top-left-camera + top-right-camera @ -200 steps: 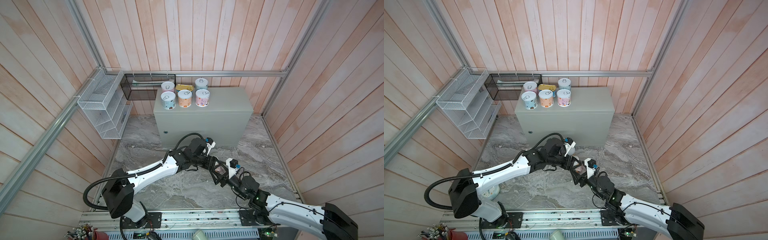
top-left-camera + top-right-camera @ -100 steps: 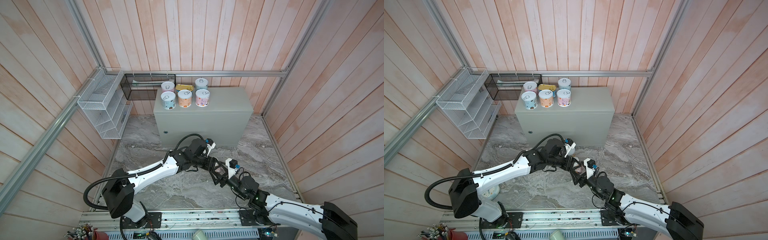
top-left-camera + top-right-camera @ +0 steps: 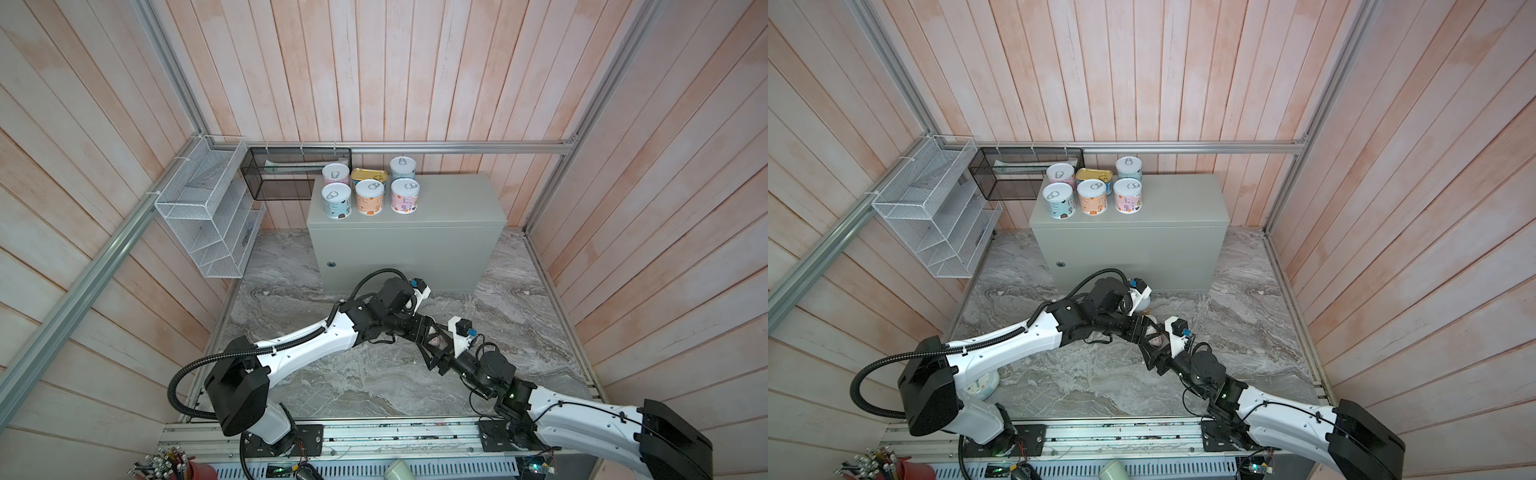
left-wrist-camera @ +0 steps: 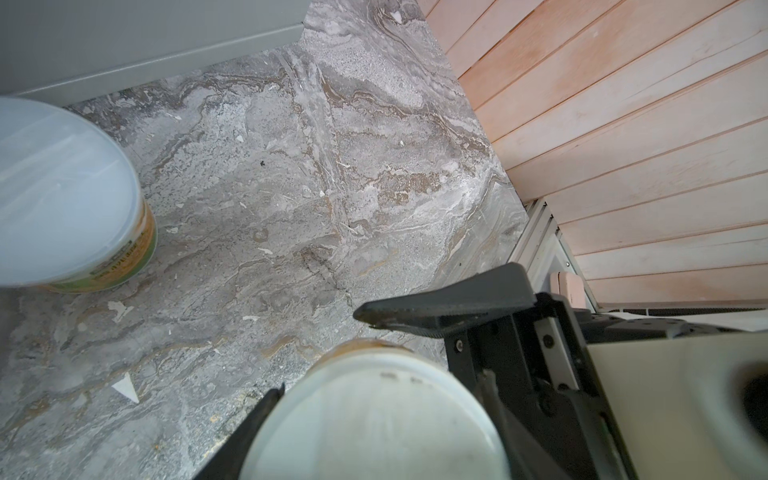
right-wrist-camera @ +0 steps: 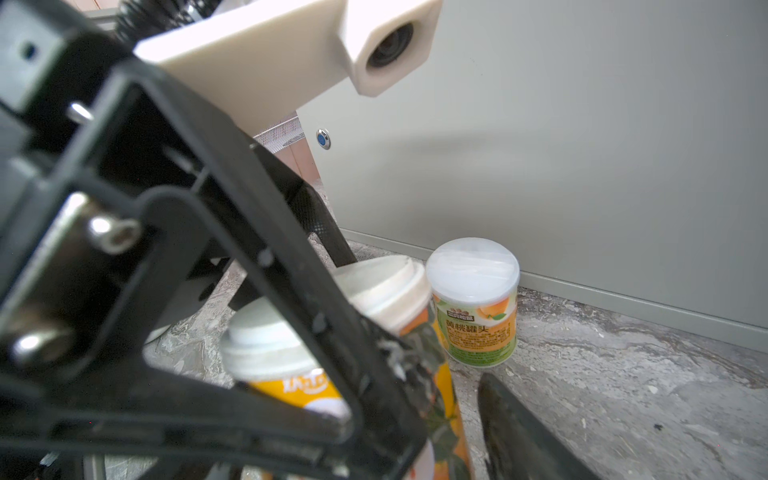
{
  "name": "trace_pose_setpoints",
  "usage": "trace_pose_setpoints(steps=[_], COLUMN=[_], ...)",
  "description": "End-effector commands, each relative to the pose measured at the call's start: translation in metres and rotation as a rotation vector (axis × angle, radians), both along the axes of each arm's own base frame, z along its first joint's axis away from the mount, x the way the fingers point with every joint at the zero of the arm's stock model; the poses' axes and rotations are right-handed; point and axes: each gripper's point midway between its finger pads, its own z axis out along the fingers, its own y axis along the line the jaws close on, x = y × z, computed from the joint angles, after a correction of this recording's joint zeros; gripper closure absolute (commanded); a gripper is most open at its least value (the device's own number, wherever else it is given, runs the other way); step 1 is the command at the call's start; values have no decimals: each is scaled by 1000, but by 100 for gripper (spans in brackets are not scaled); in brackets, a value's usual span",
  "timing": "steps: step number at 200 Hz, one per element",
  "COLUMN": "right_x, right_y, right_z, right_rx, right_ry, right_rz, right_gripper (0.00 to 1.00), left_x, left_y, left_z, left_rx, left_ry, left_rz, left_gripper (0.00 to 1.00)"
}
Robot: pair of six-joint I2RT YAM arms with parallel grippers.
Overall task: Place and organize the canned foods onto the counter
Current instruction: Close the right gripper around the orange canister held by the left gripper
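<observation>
Low over the marble floor, my left gripper [image 4: 374,390] is shut on a white-lidded orange-green can [image 4: 374,419], seen small in a top view [image 3: 434,341]. My right gripper [image 3: 433,347] meets it from the opposite side with its jaws around the same can. One of its fingers [image 5: 515,432] stands a sliver off the label, so it is open; the other finger is hidden. A second white-lidded can [image 5: 473,299] stands on the floor against the counter [image 3: 449,203]. Several pastel cans [image 3: 369,197] and a gold tin [image 3: 365,173] sit on the counter's left half.
A white wire rack [image 3: 208,216] and a black mesh basket [image 3: 291,174] hang on the walls left of the counter. A pale round object [image 3: 982,384] lies on the floor beside the left arm's base. Wooden walls close in the marble floor [image 3: 332,374].
The right gripper's jaws have narrowed around the can that the left gripper holds. Both arms have hardly moved.
</observation>
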Motion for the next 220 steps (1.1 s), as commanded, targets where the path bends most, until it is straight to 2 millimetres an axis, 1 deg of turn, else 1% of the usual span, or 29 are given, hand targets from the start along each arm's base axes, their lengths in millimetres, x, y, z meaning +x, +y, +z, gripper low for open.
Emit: trace_pose_setpoints(steps=[1, 18, 79, 84, 94, 103, 119, 140, 157, 159, 165, 167, 169, 171, 220], right_x=[22, 22, 25, 25, 26, 26, 26, 26, 25, 25, 24, 24, 24, 25, 24], right_y=[-15, -15, -20, -20, -22, -23, -25, -27, -28, -28, -29, -29, -30, -30, -32], right_z=[19, 20, 18, 19, 18, 18, 19, 22, 24, 24, 25, 25, 25, 25, 25], right_rx=[66, 68, 76, 77, 77, 78, 85, 101, 112, 112, 116, 116, 118, 118, 119], right_ry=[-11, -11, 5, 4, 8, 9, 9, 5, 2, 2, 0, 0, 0, -1, 5], right_rz=[-146, -146, -181, -184, -190, -196, -203, -209, -209, -209, -210, -210, -212, -213, -219], right_gripper=[23, 28, 37, 37, 38, 39, 39, 38, 39, 39, 39, 39, 39, 39, 40], left_x=[-22, -21, -22, -21, -21, -20, -20, -20, -18, -18, -18, -18, -18, -18, -15], left_y=[-7, -6, -7, -7, -6, -6, -5, -5, -3, -2, -2, -2, -2, -1, 0], left_z=[12, 10, 10, 9, 9, 8, 6, 3, -1, -1, -3, -3, -3, -3, -6], left_rx=[-38, -29, -33, -32, -27, -23, -15, -14, 2, 3, 9, 10, 11, 10, 18], left_ry=[51, 49, 51, 50, 49, 48, 49, 53, 51, 49, 51, 49, 49, 49, 40], left_rz=[-93, -89, -90, -89, -86, -80, -76, -75, -65, -63, -62, -62, -63, -63, -43], left_gripper=[58, 58, 57, 55, 48, 46, 38, 32, 25, 20, 13, 9, 3, 1, 0])
